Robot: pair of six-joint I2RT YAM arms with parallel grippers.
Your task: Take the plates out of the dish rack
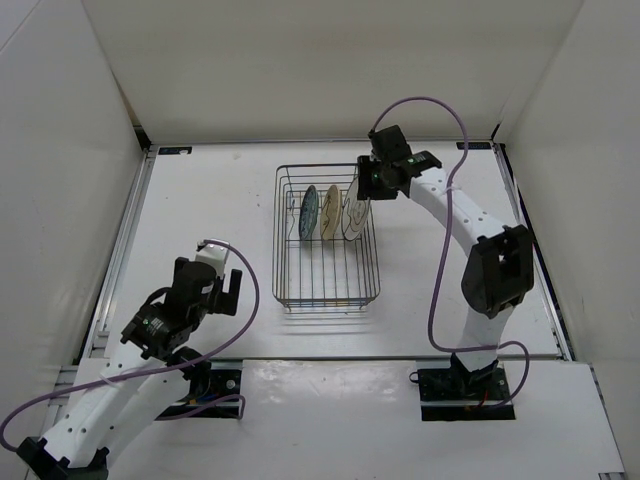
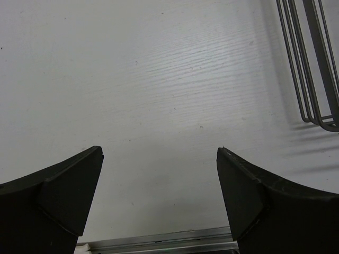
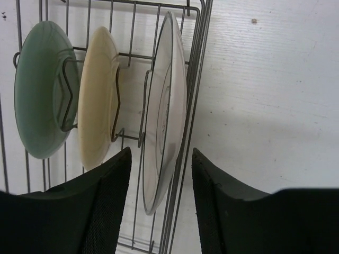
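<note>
Since the plates (image 3: 98, 95) stand on edge in the dish rack (image 3: 202, 79), the right pincer (image 3: 161, 152), half-open, straddles the white plate (image 3: 164, 106) nearest it, seemingly to pinch its rim, while the left pincer (image 2: 159, 150) hangs wide over the tabletop (image 2: 159, 79).

L arm (image 1: 120, 385) sat low & folded near its base, L gripper (image 2: 159, 153) jaws spread wide. R arm (image 1: 470, 225) reached far fwd, elbow bent, w/ R gripper (image 3: 161, 153) pointing down, jaws apart but narrower than L's.
</note>
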